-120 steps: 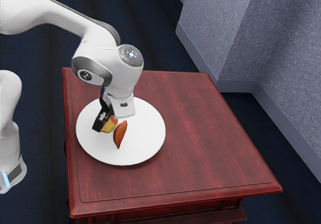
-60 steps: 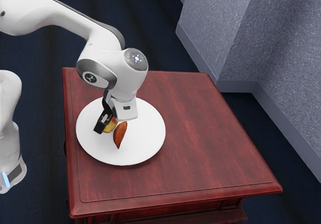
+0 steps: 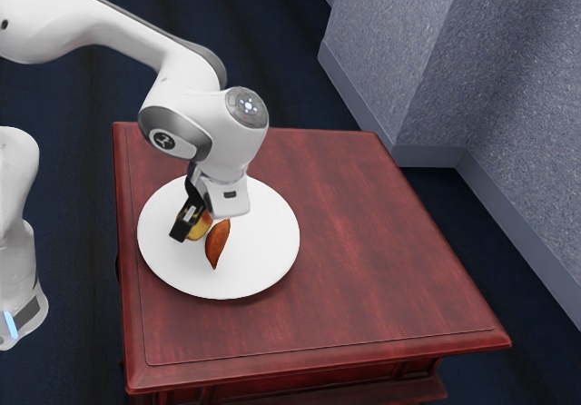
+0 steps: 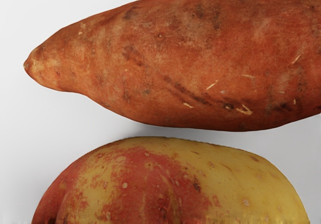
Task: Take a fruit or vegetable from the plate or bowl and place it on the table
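Gripper [image 3: 189, 225] at mango-like fruit [image 3: 201, 230]; can't tell how wide jaws stand or whether anything is held. Placement suggests grasp aimed there. Sweet potato [image 3: 218, 243] close beside, likely cramping approach. Both on white plate [image 3: 259, 269]; wooden table [image 3: 363, 251] beneath, destination.

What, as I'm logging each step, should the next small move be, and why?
Probably secure a gentle grip on the red-and-yellow piece before any lift: the gripper is down at it, over the plate, and the orange-brown root lies close alongside.
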`<act>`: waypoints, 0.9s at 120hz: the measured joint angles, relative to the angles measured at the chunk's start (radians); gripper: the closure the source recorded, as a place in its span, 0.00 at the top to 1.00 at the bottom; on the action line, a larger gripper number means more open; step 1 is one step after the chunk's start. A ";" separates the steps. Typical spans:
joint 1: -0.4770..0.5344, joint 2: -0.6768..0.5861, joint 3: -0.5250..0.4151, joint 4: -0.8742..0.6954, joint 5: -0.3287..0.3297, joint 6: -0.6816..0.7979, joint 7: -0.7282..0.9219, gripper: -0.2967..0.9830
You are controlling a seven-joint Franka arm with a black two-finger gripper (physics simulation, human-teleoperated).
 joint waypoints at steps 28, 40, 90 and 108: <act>0.000 -0.001 -0.016 0.035 0.003 -0.026 -0.005 0.60; 0.000 -0.002 -0.022 0.057 0.005 -0.040 -0.007 0.60; 0.003 0.004 -0.017 0.186 0.026 -0.093 -0.010 0.60; 0.010 0.053 0.081 0.262 0.050 -0.101 -0.010 0.60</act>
